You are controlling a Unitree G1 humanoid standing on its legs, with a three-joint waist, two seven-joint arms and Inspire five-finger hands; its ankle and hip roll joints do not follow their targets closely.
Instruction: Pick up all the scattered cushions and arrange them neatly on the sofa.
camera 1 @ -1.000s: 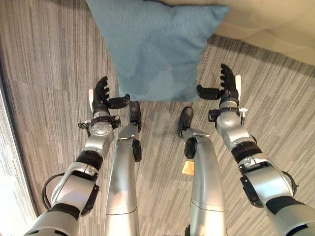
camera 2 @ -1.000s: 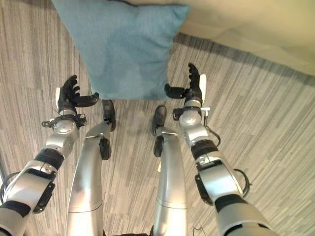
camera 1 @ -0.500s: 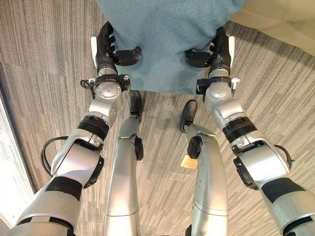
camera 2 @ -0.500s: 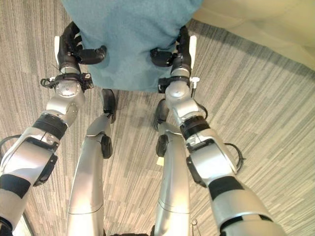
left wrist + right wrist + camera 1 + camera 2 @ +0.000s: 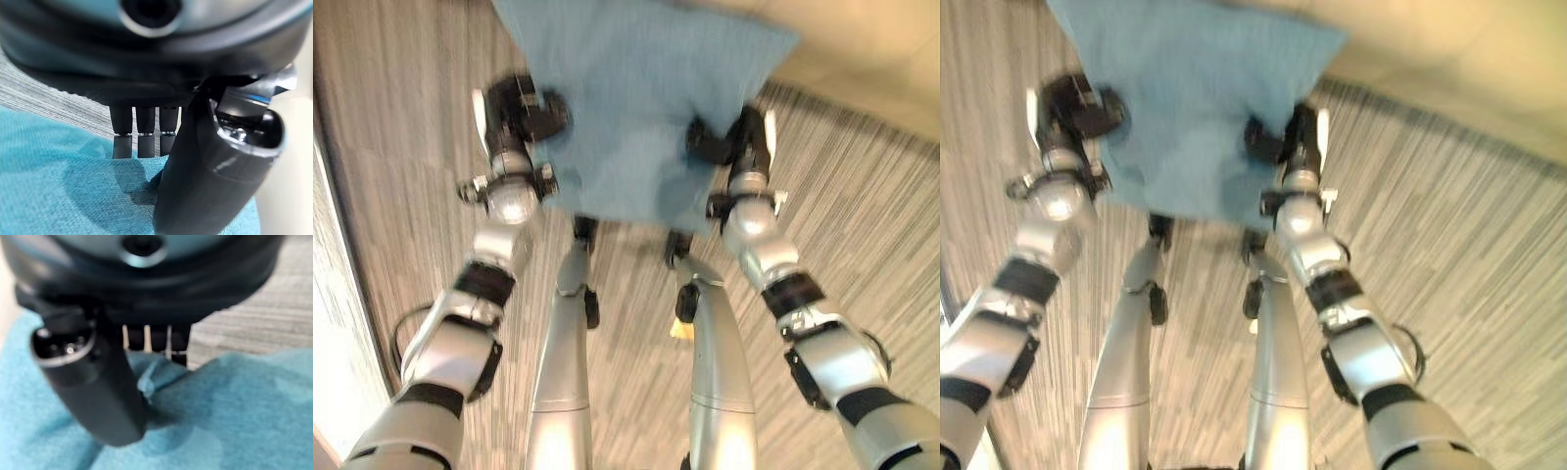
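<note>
- Carpet, grey and striped, lay nearest, running under both arms and on past them to the far side.
- Left hand gripped the left edge of the blue cushion; thumb lay on the upper face, fingers went under the fabric edge. Wrist view showed the cloth dented around the thumb.
- Right hand gripped the cushion's right edge the same way: thumb pressed on top, fingers curled behind, with a small fold of fabric pinched up between them.
- Cushion hung between the two hands, held at opposite sides, its lower edge drooping toward the robot. Lower edge looked raised off the carpet; upper part ran out of view, so I could not tell whether that end rested on anything.
- Teal weave was plain, with darker creases near each grip.
- Sofa, pale beige, lay farthest, at upper right beyond the cushion. The cushion's far right corner overlapped the sofa's edge in both eye views; contact could not be judged.
</note>
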